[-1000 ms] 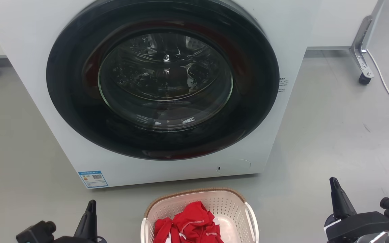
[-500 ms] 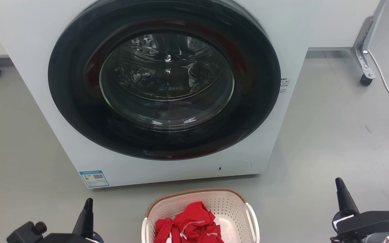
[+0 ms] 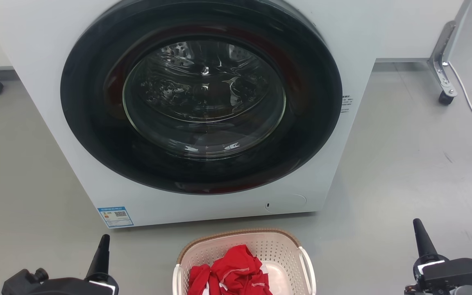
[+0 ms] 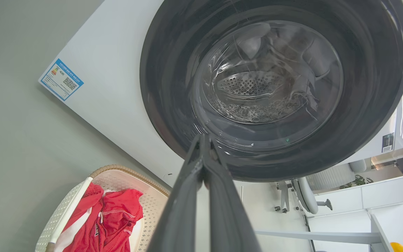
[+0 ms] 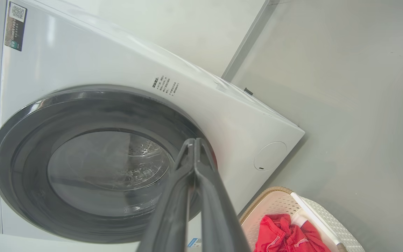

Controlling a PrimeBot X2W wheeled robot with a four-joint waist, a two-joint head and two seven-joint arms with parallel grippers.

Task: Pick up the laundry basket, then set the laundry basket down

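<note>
Now the dark left gripper [image 3: 103, 245] and dark right gripper [image 3: 420, 230] sit a little wider apart by the big white washer [image 3: 202, 102] than before, both pinched tight, empty. The cream plastic laundry basket [image 3: 280, 247] stays just before it.

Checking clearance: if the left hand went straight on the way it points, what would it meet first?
Probably the dark rim of the washer door; the left hand aims at it, though depth is unclear.

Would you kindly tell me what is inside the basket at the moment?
Crumpled red clothes with white trim lie in the basket, mostly toward its left; bare cream bottom shows on the right. Anything beneath the clothes is covered.
</note>
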